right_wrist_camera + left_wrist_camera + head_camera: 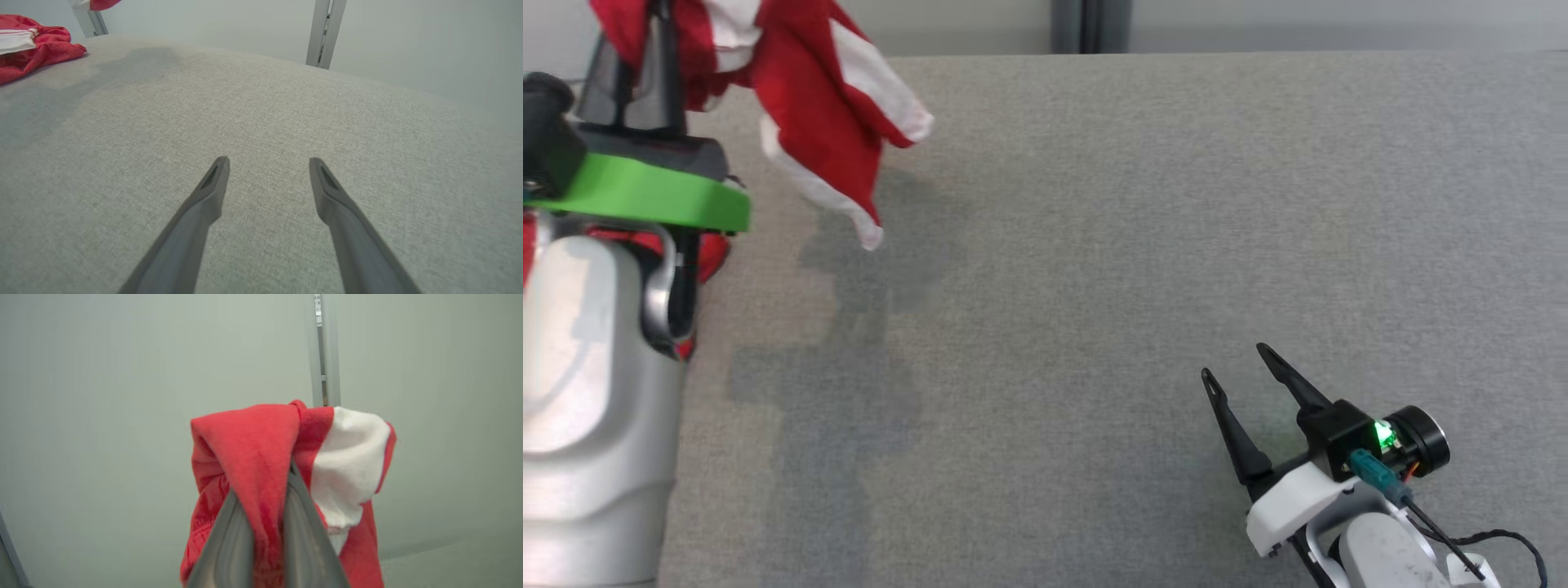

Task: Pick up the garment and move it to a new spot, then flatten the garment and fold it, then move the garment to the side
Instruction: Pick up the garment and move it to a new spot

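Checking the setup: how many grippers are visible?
2: the left gripper, upper left, shut on the red-and-white garment; the right gripper, lower right, open and empty.

The head view looks steeply down from above the near edge onto the grey woven fabric tabletop [1176, 245], taking in most of its width. The left wrist view sits raised and very close to the red-and-white cloth garment [253, 457], facing a pale wall [102, 396]. The right wrist view lies low over the tabletop, facing across it toward that wall. All three share the garment and the grey upright metal post [325, 32].
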Controlling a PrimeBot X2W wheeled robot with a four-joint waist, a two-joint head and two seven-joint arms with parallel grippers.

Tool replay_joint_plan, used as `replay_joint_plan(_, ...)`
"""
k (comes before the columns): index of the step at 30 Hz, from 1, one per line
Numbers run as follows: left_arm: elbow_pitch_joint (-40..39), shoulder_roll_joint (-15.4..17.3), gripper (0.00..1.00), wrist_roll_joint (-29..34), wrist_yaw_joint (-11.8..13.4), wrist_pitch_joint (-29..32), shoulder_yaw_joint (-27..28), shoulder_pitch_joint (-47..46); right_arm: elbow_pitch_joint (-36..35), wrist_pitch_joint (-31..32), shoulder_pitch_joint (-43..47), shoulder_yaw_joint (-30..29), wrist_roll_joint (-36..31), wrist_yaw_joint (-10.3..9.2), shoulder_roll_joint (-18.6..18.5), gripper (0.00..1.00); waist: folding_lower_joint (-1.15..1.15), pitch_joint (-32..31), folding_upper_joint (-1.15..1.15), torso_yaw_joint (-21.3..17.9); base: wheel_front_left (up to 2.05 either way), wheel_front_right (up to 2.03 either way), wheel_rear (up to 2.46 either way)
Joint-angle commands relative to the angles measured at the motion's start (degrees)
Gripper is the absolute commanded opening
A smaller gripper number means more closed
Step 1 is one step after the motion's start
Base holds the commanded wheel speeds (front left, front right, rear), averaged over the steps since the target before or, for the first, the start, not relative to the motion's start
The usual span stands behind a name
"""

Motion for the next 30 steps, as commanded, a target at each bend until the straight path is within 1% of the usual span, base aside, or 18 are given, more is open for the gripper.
replay_joint_plan(1, -0.9, -1.3, 0.00, -0.4, -0.2, 0.0, -0.9, 1.4, -0.2, 0.0, 1.0, 0.1, 0.5, -0.10, -0.2, 1.00, 0.00, -2.7, 0.00, -4.7, 0.00, 0.00, 0.00)
replay_joint_plan(5, -2.6, -5.6, 0.00, -1.8, -0.2, 0.0, -6.6, 3.0, -0.6, 0.0, 1.9, -0.1, 1.0, -0.09, -0.2, 1.00, 0.00, -3.1, 0.00, -8.4, 0.00, 0.00, 0.00)
replay_joint_plan(10, -1.6, -10.4, 0.00, -3.1, -0.2, 0.0, -13.7, 4.2, -1.0, 0.0, 2.6, -0.2, 1.1, -0.09, -0.2, 1.00, 0.00, -2.9, 0.00, -12.1, 0.00, 0.00, 0.00)
replay_joint_plan(13, -1.2, -12.4, 0.00, -4.0, -0.2, 0.0, -15.3, 5.3, -1.3, 0.0, 2.7, -0.4, 1.3, -0.09, -0.2, 1.00, 0.00, -2.6, 0.00, -13.3, 0.00, 0.00, 0.00)
replay_joint_plan(16, -0.4, -13.7, 0.00, -4.0, -0.2, 0.0, -14.7, 7.5, -1.5, 0.0, 3.1, -0.6, 1.6, -0.09, -0.2, 1.00, 0.00, -2.4, 0.00, -13.9, 0.00, 0.00, 0.00)
replay_joint_plan(17, 0.1, -13.9, 0.31, -3.8, -0.2, 0.0, -14.3, 8.3, -1.5, 0.0, 3.2, -0.6, 1.6, -0.09, -0.2, 1.00, 0.00, -2.3, 0.00, -13.9, 0.00, 0.00, 0.00)
replay_joint_plan(18, 0.7, -14.1, 0.56, -3.3, -0.2, 0.0, -13.9, 9.3, -1.6, 0.0, 3.2, -0.6, 1.7, -0.09, -0.2, 1.00, 0.00, -2.2, 0.00, -14.0, 0.00, 0.00, 0.00)
replay_joint_plan(19, 1.3, -14.2, 1.00, -2.9, -0.2, 0.0, -13.5, 10.3, -1.6, 0.0, 3.2, -0.7, 1.7, -0.09, -0.2, 1.00, 0.00, -2.2, 0.00, -13.9, 0.00, 0.00, 0.00)
replay_joint_plan(25, 4.6, -12.8, 1.00, 1.0, -0.2, 0.0, -7.7, 18.5, -1.6, 0.0, 2.5, -0.8, 2.0, -0.09, -0.2, 1.00, 0.00, -2.2, 0.00, -12.6, 0.00, 0.00, 0.00)
replay_joint_plan(30, 4.7, -11.8, 1.00, 4.9, -0.2, 0.0, -1.9, 26.2, -1.4, 0.0, 2.9, -1.5, 2.0, -0.09, -0.2, 1.00, 0.00, -3.5, 0.00, -10.6, 0.00, 0.00, 0.00)
